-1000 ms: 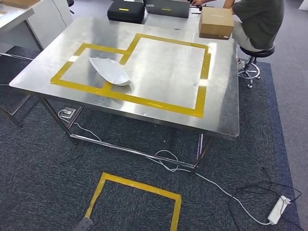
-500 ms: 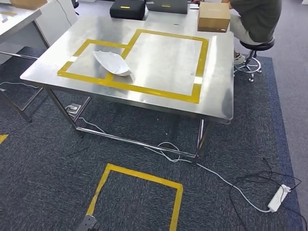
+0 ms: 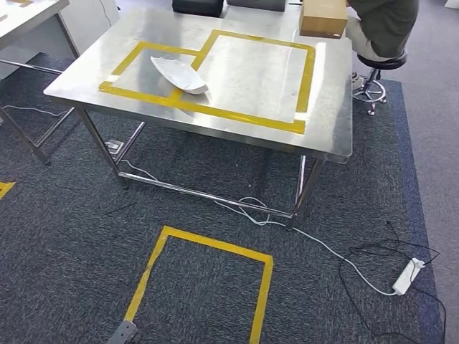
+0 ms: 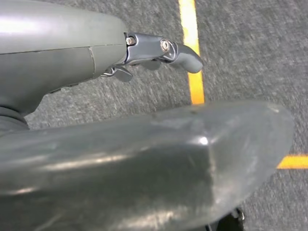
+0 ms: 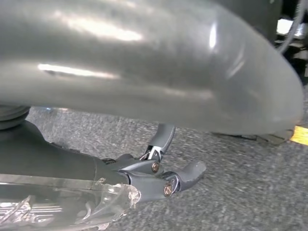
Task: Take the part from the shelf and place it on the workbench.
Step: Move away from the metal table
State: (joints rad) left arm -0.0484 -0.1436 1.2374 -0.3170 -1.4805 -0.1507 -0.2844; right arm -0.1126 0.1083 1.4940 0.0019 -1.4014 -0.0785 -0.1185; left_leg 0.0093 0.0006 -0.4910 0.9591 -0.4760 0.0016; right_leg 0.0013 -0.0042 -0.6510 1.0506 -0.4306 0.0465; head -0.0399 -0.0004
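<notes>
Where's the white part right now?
Head view: the white part lies on the workbench, on its left half, across the yellow tape line between the small and large marked squares. The cardboard box sits at the far right corner.

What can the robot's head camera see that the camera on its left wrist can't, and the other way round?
Head view: the steel workbench with the white part lying on it, a cardboard box, a person seated on a stool, and a power strip on the floor.
Left wrist view: the left hand up close, holding nothing, hanging over the floor.
Both: the grey carpet and the yellow floor tape.
</notes>
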